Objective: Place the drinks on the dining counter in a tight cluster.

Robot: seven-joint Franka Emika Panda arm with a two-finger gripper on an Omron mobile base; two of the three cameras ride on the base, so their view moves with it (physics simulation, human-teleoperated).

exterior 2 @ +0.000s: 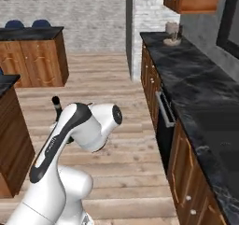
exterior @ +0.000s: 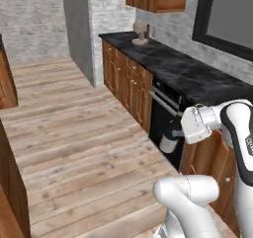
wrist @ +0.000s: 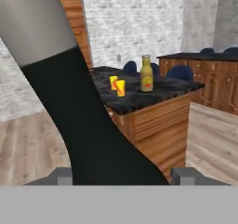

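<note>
A slim dark wine bottle (exterior: 169, 141) with a white label hangs nearly upright over the wood floor beside the wall cabinets, and my gripper (exterior: 176, 133) is shut on it. In the right base view its neck (exterior 2: 56, 105) pokes up from behind my arm. In the hand view the bottle's dark body (wrist: 88, 125) and pale label stand large between the fingertips of the gripper (wrist: 122, 174). Beyond it, a mustard-yellow bottle (wrist: 147, 74) with a red-yellow label stands upright on the black marble dining counter (wrist: 139, 102).
Two small yellow-orange items (wrist: 117, 85) sit left of the yellow bottle. Blue chairs (wrist: 179, 72) stand behind the counter. The black wall counter (exterior: 192, 74) with an oven (exterior: 165, 106) runs along the right. Another black-topped wood unit (exterior 2: 30, 35) stands far off. Open wood floor (exterior: 74, 133) lies between them.
</note>
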